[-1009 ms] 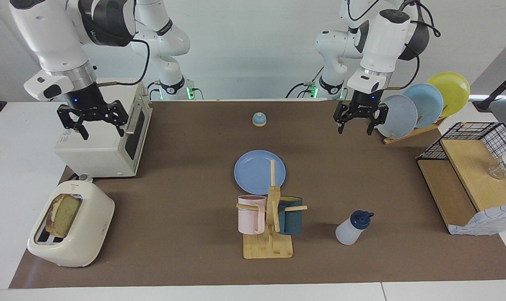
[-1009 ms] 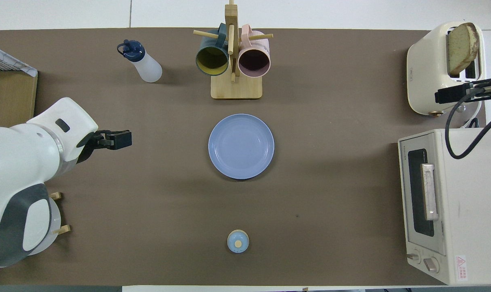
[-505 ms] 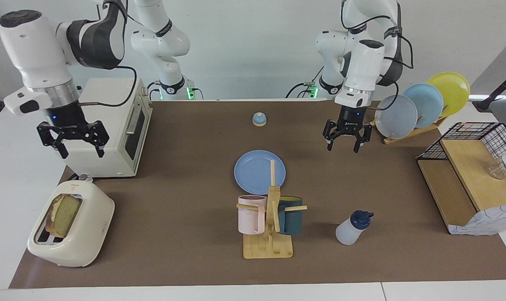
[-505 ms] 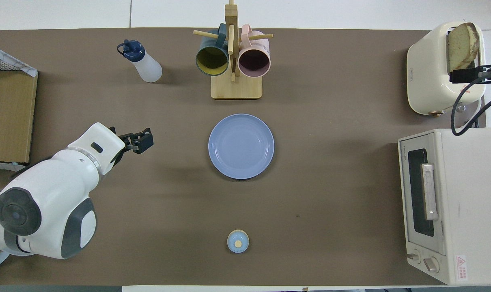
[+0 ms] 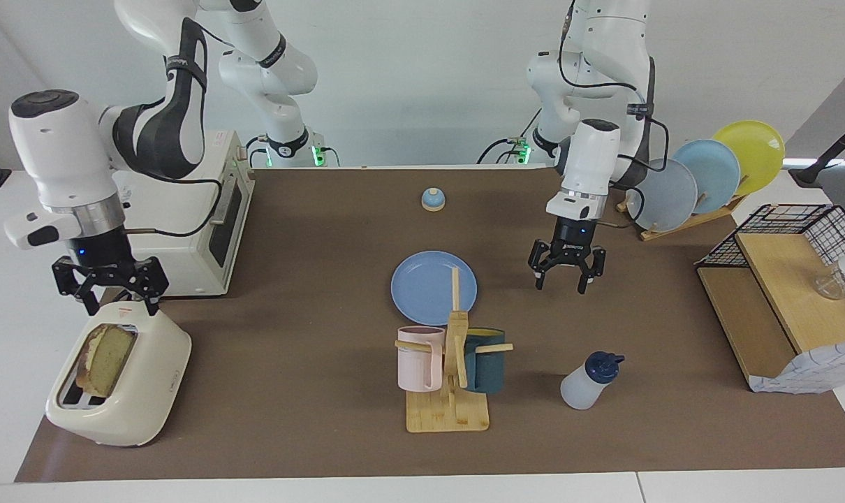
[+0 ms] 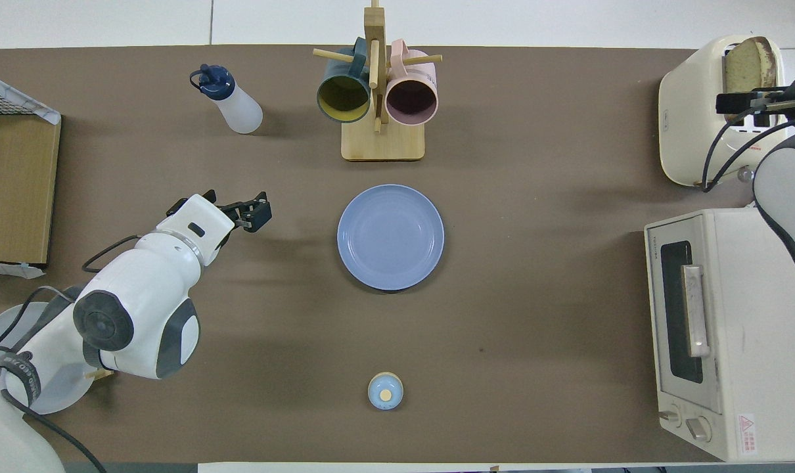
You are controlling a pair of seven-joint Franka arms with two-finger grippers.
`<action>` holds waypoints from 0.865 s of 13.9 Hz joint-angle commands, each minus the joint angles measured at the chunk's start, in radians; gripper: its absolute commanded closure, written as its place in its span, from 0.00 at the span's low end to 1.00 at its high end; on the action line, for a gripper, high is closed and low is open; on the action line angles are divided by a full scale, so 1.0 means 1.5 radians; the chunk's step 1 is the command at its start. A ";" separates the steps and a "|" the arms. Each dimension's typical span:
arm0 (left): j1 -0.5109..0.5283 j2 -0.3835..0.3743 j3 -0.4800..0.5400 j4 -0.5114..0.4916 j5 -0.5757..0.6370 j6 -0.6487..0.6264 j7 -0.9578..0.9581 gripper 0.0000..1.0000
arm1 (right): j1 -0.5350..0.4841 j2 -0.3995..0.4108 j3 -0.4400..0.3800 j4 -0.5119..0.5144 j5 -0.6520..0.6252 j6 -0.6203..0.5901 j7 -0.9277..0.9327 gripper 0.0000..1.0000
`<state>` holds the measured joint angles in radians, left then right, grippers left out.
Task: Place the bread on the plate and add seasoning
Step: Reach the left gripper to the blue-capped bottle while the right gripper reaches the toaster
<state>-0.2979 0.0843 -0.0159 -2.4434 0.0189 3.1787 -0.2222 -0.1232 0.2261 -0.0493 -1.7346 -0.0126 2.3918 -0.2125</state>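
The plate (image 5: 433, 288) is the landmark. The mug rack (image 5: 449, 377) stands just farther from the robots, the bell (image 5: 433, 200) nearer. The bottle (image 5: 588, 381) lies toward the left arm's end, the toaster (image 5: 119, 374), holding bread (image 5: 106, 358), toward the right arm's.

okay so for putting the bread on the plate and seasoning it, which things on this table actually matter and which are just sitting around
Part of the job:
- bread, standing in the toaster
- plate, mid-table, bare
- seasoning, beside the mug rack
- right end effector, open over the toaster
- left end effector, open above the mat

Just lying about:
- mug rack with two mugs
- bell
- toaster oven
- racked plates
- wire basket
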 commanded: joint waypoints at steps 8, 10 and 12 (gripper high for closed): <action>-0.152 0.165 0.173 0.134 0.005 0.075 -0.009 0.00 | -0.015 0.057 0.005 0.049 -0.026 0.087 -0.071 0.15; -0.265 0.207 0.295 0.169 -0.018 0.076 -0.012 0.00 | -0.014 0.057 0.005 0.048 -0.026 0.081 -0.072 0.30; -0.282 0.256 0.304 0.207 -0.064 0.104 -0.012 0.00 | -0.015 0.057 0.005 0.048 -0.036 0.071 -0.098 0.86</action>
<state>-0.6747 0.3746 0.4009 -2.2035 -0.0251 3.2754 -0.2288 -0.1376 0.2985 -0.0471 -1.6818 -0.0436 2.5143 -0.3216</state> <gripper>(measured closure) 0.000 0.313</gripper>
